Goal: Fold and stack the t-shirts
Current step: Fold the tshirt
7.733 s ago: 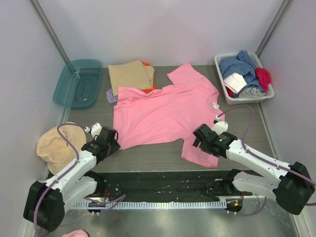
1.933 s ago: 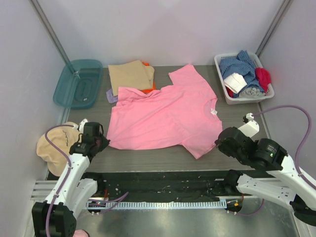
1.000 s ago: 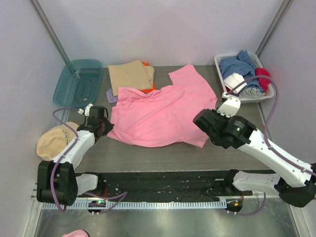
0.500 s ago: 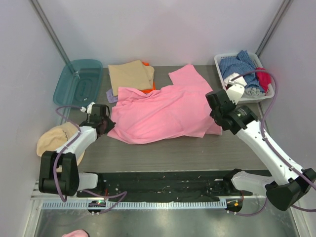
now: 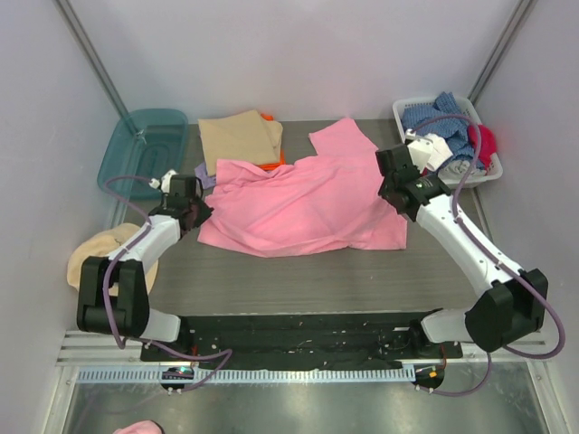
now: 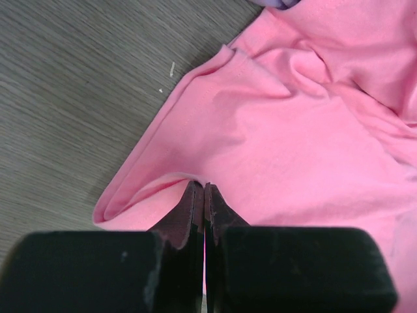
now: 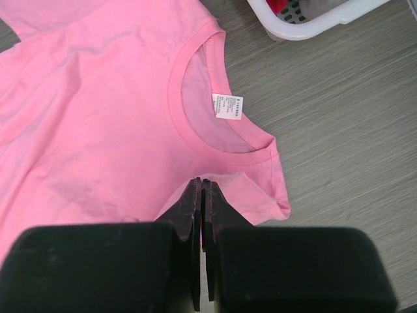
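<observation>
Grey wood-grain tabletop (image 5: 298,280) under everything.

Bright pink soft-cloth t-shirt (image 5: 308,203) is stretched between the left gripper (image 5: 193,217) and the right gripper (image 5: 398,194). It is rumpled, with one sleeve sticking out on the far side, inboard of the right gripper.

Teal see-through plastic bin (image 5: 143,152): beyond and outboard of the left gripper, clear of the pink cloth.

White plastic basket (image 5: 425,181): just beyond and outboard of the right gripper, holding blue, white and red cloth.

Flat-folded tan t-shirt (image 5: 240,137): beyond the left gripper, toward centre. The pink shirt's far edge laps over its near edge.

Round tan cap (image 5: 95,258): near side, outboard of the left gripper, partly behind that arm.

Left gripper (image 6: 200,186): fingers pressed together on a raised fold at the shirt's edge. A thin pink strip shows between the pads, and the cloth humps up around the tips.

Right gripper (image 7: 201,181): fingers together, clamped on a doubled edge by the shoulder, with the round collar just ahead of the tips.

Lilac t-shirt (image 5: 204,177): only a corner shows, just beyond the left gripper, poking out from under the pink.

Orange t-shirt (image 5: 268,116): only a sliver shows, under the tan one.

White neck label (image 7: 227,106): inside the collar, ahead of the right fingertips.
</observation>
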### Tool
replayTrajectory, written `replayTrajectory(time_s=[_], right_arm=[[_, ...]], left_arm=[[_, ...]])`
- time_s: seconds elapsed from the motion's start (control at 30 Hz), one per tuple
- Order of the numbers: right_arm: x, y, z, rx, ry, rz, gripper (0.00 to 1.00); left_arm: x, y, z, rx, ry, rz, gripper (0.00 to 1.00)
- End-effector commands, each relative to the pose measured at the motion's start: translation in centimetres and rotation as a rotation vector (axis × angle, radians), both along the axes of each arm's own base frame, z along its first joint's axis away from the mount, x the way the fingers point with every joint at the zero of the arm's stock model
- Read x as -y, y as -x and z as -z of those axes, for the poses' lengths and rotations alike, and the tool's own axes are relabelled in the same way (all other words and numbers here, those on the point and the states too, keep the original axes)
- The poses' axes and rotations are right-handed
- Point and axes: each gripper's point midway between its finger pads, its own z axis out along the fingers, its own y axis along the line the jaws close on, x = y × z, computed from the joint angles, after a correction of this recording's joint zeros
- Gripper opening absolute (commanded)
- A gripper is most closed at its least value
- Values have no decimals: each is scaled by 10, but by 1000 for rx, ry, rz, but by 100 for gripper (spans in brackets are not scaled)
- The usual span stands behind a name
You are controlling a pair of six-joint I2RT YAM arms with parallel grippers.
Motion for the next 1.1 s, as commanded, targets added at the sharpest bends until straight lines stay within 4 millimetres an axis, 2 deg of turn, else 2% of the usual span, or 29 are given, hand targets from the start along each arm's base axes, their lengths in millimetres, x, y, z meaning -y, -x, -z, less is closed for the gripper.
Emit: replayTrajectory(time_s=[0.0,0.23,0.47,0.77,1.07], right_arm=[[5,-28,-11,66,-2,-2,1],[30,-50,4,38,11,51,1],[50,-61,4,38,11,83,1],[51,-77,5,44,-10,75,1],[49,-97,21,17,-7,76,1]], left_arm=[[-5,-18,-11,53,-37,-10,0],[-13,-21,-3,35,-68,-25,0],[-25,-24,-9,43,-79,-50,0],[-33,-35,-21,66,-83,-67,0],[-39,-47,-22,67,-91,-79,0]])
